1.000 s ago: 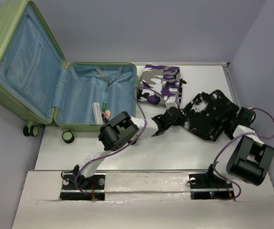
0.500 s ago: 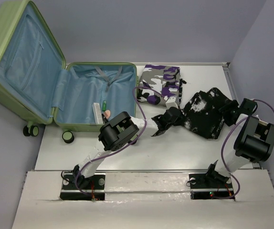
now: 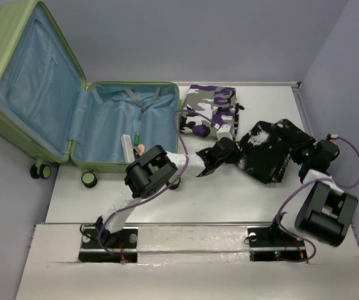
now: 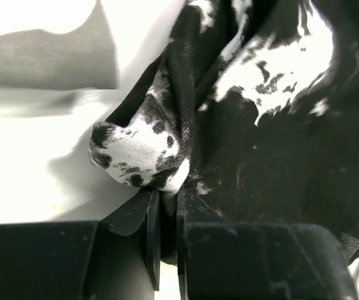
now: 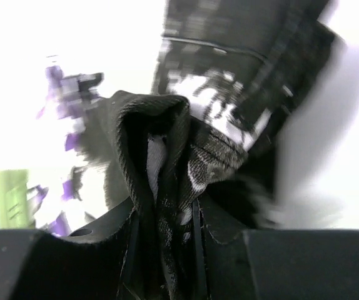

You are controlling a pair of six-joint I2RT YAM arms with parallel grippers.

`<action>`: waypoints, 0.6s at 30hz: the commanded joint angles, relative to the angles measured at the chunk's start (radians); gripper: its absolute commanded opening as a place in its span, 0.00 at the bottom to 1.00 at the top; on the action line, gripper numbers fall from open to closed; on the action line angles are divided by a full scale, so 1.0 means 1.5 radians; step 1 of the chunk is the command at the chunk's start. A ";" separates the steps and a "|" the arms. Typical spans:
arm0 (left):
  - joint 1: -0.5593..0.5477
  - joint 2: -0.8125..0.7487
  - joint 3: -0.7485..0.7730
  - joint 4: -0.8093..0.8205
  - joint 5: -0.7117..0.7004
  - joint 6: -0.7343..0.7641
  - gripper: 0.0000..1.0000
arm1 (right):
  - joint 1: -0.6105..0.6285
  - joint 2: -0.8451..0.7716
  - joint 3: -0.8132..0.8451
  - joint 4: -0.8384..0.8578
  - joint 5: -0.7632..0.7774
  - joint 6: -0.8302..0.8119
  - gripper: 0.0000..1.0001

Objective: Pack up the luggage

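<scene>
The suitcase (image 3: 32, 87) occupies the upper left of the top view. It is a light-green hard shell with ribbed outer walls and a light-blue fabric lining. It lies fully open. The lid half tilts up and away at the far left. The base half rests flat, lining up. Black-and-green wheels (image 3: 89, 179) sit along its lower edge.

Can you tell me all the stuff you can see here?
luggage: one, light green with blue lining, open at the table's far left
white tube: one, white, inside the luggage
green piece: one, green, beside the tube
folded cloth: one, purple-grey-white camo, right of the luggage
spotted cloth: one, black and white, table's right side
table: one, white
left end effector: one, black, shut on the spotted cloth
right end effector: one, black, shut on the spotted cloth
</scene>
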 commanded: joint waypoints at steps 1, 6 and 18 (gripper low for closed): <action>-0.012 -0.146 -0.002 0.044 0.018 0.050 0.06 | 0.017 -0.172 0.002 0.020 -0.080 0.007 0.07; -0.010 -0.243 -0.012 0.043 0.016 0.091 0.06 | 0.017 -0.254 0.055 -0.055 -0.123 0.008 0.07; 0.094 -0.379 -0.098 0.016 0.070 0.076 0.06 | 0.213 -0.209 0.169 -0.007 -0.093 0.121 0.07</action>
